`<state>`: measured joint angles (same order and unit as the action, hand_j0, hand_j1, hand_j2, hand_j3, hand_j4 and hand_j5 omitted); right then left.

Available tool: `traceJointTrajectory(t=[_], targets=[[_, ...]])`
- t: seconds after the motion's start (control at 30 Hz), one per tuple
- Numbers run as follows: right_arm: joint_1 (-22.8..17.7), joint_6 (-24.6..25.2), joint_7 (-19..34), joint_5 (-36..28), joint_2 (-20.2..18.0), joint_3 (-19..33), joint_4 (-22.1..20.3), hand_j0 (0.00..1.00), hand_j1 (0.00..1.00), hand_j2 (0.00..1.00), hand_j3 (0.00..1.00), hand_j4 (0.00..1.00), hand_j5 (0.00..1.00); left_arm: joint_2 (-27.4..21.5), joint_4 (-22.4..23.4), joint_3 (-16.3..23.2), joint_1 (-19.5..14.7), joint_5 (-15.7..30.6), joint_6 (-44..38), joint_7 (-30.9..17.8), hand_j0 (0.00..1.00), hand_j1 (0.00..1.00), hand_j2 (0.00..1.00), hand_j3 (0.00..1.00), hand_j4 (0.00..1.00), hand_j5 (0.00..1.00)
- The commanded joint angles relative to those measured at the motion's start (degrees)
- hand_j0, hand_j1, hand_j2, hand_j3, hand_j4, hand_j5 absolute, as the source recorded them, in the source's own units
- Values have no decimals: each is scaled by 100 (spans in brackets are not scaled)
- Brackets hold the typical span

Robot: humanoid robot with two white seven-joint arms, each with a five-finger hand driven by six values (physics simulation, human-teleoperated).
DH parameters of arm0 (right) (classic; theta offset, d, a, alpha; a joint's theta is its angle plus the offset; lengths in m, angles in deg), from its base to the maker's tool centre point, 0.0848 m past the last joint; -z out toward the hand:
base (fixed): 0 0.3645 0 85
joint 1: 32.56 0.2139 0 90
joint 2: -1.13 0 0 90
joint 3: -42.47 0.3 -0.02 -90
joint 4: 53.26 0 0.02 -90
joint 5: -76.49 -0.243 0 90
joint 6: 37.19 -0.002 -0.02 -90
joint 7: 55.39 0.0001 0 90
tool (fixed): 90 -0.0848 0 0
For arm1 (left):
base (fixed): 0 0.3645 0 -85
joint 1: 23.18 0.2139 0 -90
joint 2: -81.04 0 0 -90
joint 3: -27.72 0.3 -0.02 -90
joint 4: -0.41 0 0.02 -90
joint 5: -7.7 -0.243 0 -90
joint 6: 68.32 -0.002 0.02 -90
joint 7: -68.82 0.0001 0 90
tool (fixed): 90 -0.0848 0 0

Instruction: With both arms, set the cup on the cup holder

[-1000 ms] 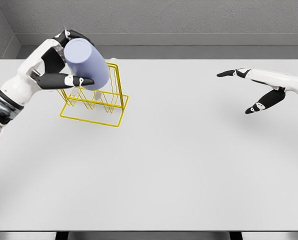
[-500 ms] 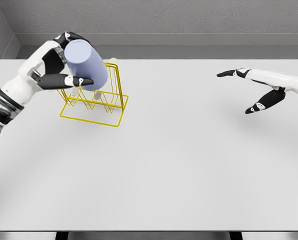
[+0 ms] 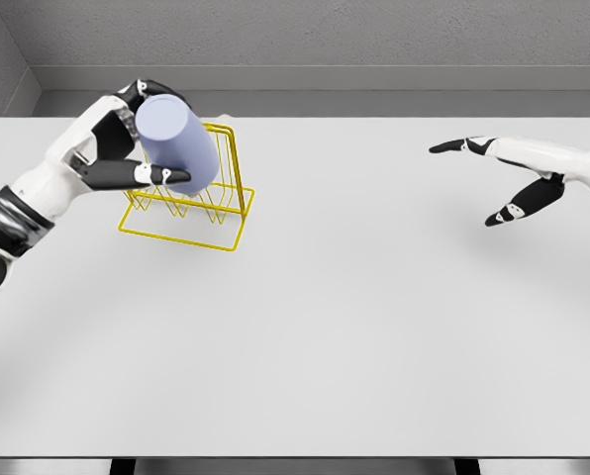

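Now the fingers of the left hand are wrapped around the lavender cup, with the thumb across its front side. The cup is held tilted, its closed end turned toward the camera, and it is seen just above the yellow wire cup holder, which stands on the white surface at the left. Whether the rim already touches a wire cannot be told. For this step, it is judged that the opening should be lined up over one upright prong, and the cup lowered slowly, so that the light rack is not pushed aside. The right hand is kept well apart at the right, its fingers spread and holding nothing.
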<state>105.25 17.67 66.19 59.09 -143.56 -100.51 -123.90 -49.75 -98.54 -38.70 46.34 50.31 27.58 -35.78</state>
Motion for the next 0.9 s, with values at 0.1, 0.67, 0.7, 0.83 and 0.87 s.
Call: traceJointTrajectory(t=[0.1, 0.67, 0.7, 0.83, 0.87], targets=[[9, 14, -2, -44, -7, 7, -2, 100, 100, 100, 100, 100, 100, 1, -2, 138, -9, 2, -2, 9, 33, 33, 33, 33, 33, 33], [0, 14, -2, -44, -7, 7, -2, 100, 100, 100, 100, 100, 100, -69, -19, 155, 18, -7, 7, -17, 99, 99, 99, 99, 99, 99], [0, 14, -2, -44, -7, 7, -11, 100, 100, 100, 100, 100, 100, -78, -19, 155, 18, -7, 7, -17, 100, 100, 100, 100, 100, 100], [0, 14, -2, -44, 1, 7, -11, 100, 100, 100, 100, 100, 100, -78, -19, 146, 18, -7, 7, -17, 100, 100, 100, 100, 100, 100], [0, 14, -2, -44, 1, 7, -11, 100, 100, 100, 100, 100, 100, -78, -19, 146, 17, -7, 7, -17, 100, 100, 100, 100, 100, 100]])
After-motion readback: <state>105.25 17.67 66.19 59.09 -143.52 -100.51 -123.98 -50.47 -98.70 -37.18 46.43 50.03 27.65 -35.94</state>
